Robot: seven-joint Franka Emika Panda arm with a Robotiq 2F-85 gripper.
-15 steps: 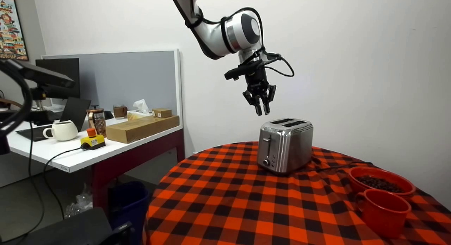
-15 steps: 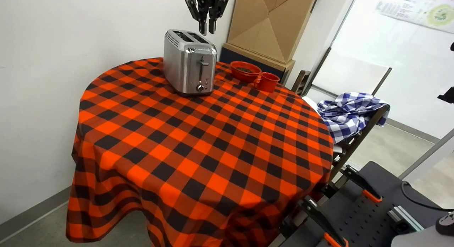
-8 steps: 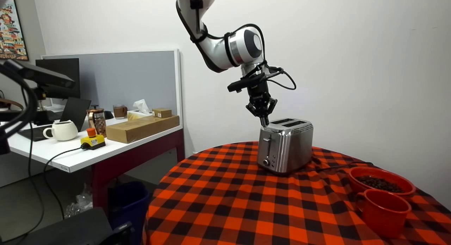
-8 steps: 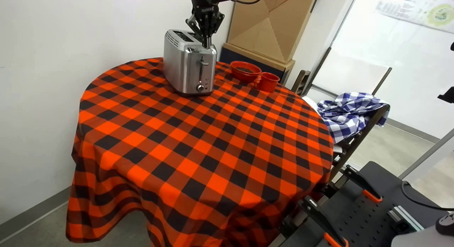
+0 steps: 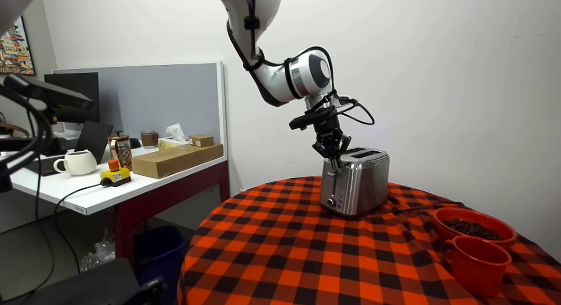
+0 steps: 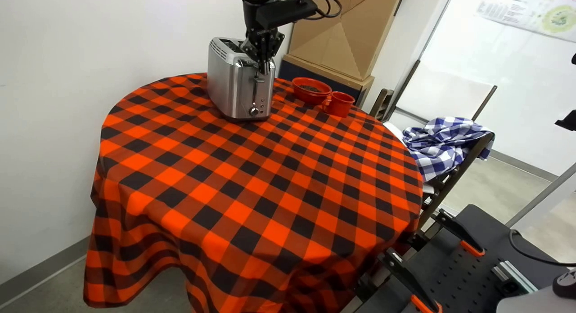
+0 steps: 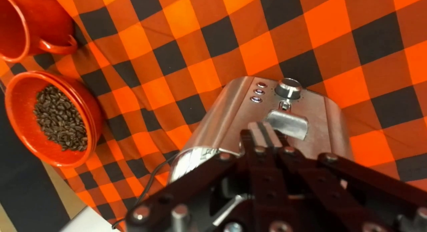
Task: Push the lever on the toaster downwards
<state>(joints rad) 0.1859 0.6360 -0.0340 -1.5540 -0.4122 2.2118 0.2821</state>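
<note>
1. Wrist view: the gripper [image 7: 263, 128], fingers pressed together, is just beside the lever [image 7: 289, 124]; contact unclear.
2. Toaster [image 5: 359, 184] stands on the far side of the cloth [image 6: 252, 182], lever up.
3. Bowl [image 6: 309, 96] and mug [image 6: 339, 106] stand to its right, mug nearer.

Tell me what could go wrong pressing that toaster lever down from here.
The gripper could slip off the lever: in the wrist view its closed fingertips line up with one end, not the middle. An off-line push might shift the toaster, which stands on a cloth with wrinkles beside it. Overshooting, it may knock the dial below the lever.
</note>
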